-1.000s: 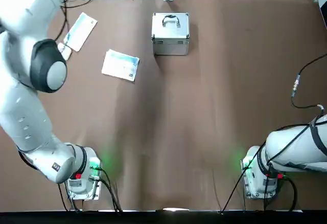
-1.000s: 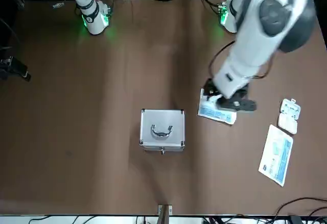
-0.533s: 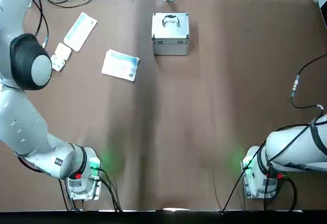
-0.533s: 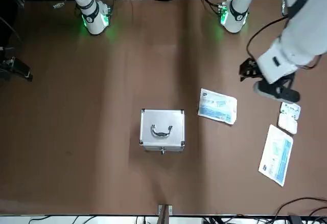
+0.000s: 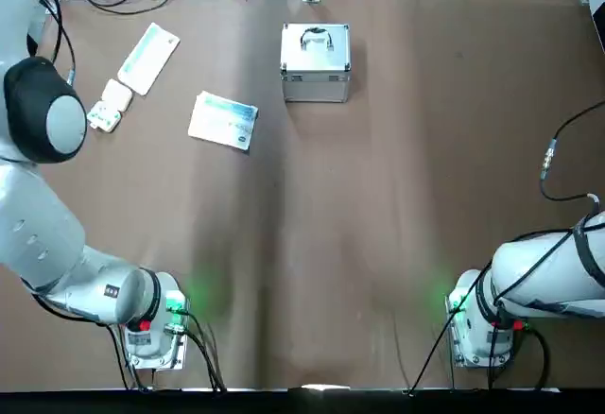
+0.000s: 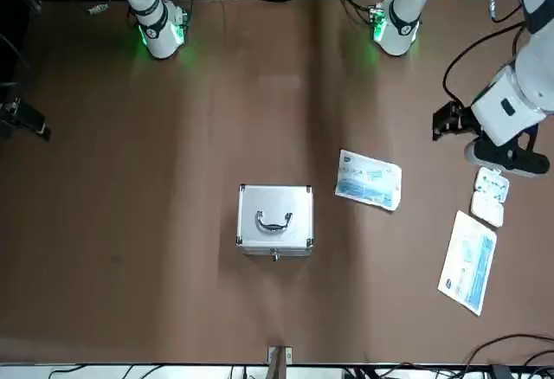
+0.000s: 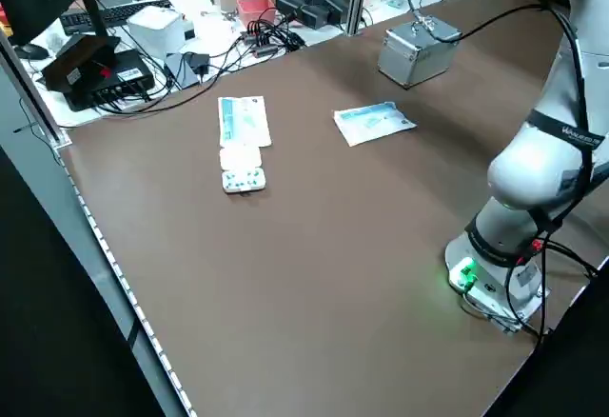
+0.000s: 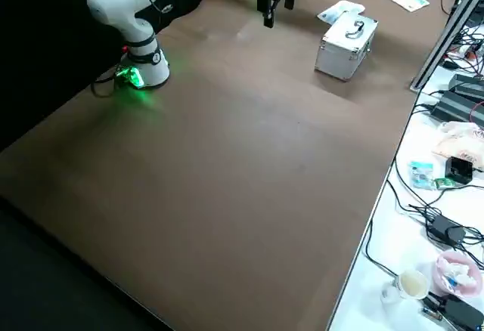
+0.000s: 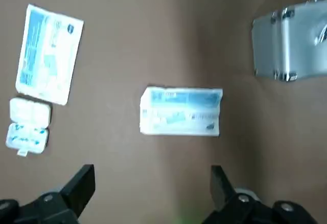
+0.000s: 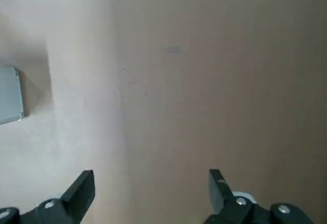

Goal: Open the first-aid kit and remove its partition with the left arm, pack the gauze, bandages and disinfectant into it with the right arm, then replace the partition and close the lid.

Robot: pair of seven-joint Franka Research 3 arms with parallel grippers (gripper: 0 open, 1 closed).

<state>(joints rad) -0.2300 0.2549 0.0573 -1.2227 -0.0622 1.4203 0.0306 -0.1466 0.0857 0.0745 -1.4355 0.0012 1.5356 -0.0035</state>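
Note:
The silver first-aid kit (image 5: 316,72) stands shut at the far middle of the table, its lid (image 6: 275,208) with the curved handle facing up. The partition is hidden inside. To the kit's left lie a blue-and-white packet (image 5: 223,121), a long printed packet (image 5: 148,58) and a small white pack (image 5: 108,107). The disinfectant is not visible as a bottle. My left gripper (image 6: 448,123) hangs open above the table beside the small white pack (image 6: 489,197), holding nothing. In its wrist view the left gripper (image 9: 150,188) looks down on the packets. My right gripper (image 10: 150,188) is open over bare table, with the kit's edge (image 10: 9,96) showing.
Cables, boxes and electronics crowd the benches past the far edge (image 7: 285,8). A loose cable with a connector (image 5: 546,159) hangs at the right side. Both arm bases (image 5: 151,329) stand with green lights at the near edge. Wide brown tabletop (image 5: 378,215) lies between the bases and the kit.
The left arm has swung toward the robot's left, carrying its gripper from above the blue-and-white packet to beside the small white pack. The packets, kit and right arm have not moved.

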